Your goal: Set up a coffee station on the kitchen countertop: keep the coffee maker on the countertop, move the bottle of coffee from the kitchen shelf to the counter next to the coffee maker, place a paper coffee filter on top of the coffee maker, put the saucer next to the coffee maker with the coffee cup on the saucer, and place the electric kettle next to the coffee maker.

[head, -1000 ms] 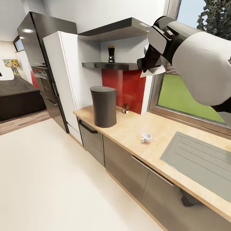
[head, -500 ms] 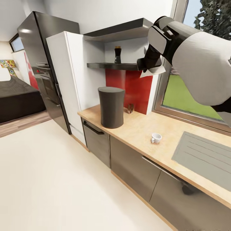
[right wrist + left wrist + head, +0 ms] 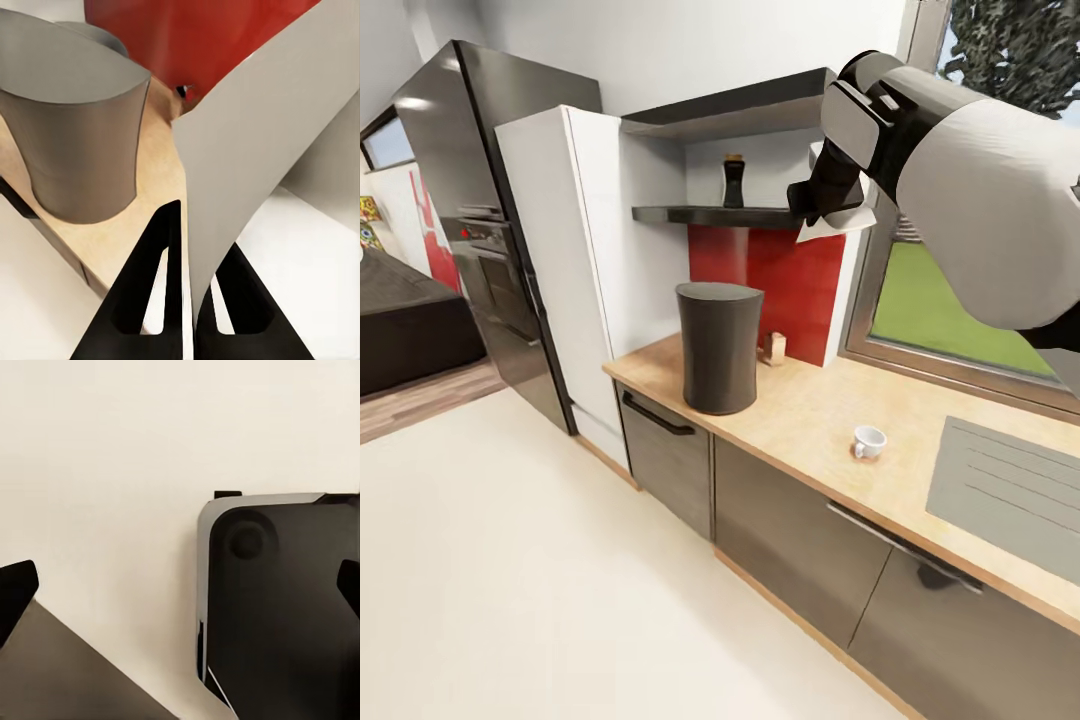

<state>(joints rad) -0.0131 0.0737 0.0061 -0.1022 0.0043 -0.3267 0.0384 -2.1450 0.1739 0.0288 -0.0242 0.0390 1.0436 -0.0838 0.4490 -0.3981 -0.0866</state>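
The dark grey coffee maker (image 3: 720,345) stands on the light wood kitchen countertop (image 3: 810,400); it also fills one side of the right wrist view (image 3: 67,142). My right gripper (image 3: 828,200) is raised in front of the shelf niche, above and right of the coffee maker, shut on the white paper coffee filter (image 3: 840,222). The filter (image 3: 247,150) stands pinched between the black fingers (image 3: 161,247). The bottle of coffee (image 3: 733,180) stands on the dark kitchen shelf (image 3: 700,214). A white coffee cup (image 3: 868,441) sits on the counter right of the coffee maker. My left gripper (image 3: 180,589) is open over the pale floor.
A small tan object (image 3: 772,348) sits behind the coffee maker by the red panel. The steel sink (image 3: 1010,485) lies at the counter's right. A white tall cabinet (image 3: 575,270) and a dark oven unit (image 3: 470,200) stand left of the counter. Open pale floor (image 3: 510,560) lies in front.
The whole head view has shifted, so the counter things now sit further right in the picture: the camera moved. My right gripper still holds the filter at the same place in the picture.
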